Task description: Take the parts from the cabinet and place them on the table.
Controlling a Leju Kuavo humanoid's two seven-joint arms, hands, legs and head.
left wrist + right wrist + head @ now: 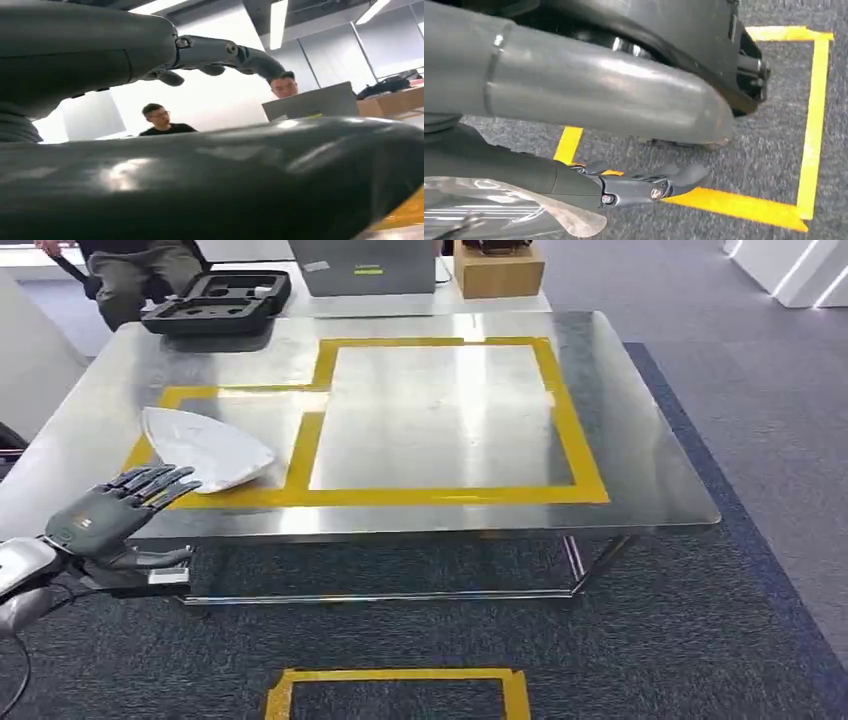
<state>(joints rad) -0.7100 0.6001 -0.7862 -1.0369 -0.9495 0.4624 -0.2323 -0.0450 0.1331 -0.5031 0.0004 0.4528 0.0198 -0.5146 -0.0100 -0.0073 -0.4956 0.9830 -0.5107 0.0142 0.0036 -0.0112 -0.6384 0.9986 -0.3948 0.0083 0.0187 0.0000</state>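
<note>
We are seeing the left hand (125, 502) hovering fingers-apart, empty, just short of the white bagged part (210, 448) (long axis running along the table's (640, 440) near edge), while the right hand (644, 185) is hanging over the carpet, open and empty.

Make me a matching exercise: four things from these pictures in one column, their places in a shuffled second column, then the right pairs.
Things
1. white part
2. black case
3. cardboard box
4. left robot hand

Places
A. far side, beside the laptop
B. near left corner of the table, fingers spread
C. inside the small yellow-taped square
D. far left table edge, lying open

Pairs: 1-C, 2-D, 3-A, 4-B
</note>
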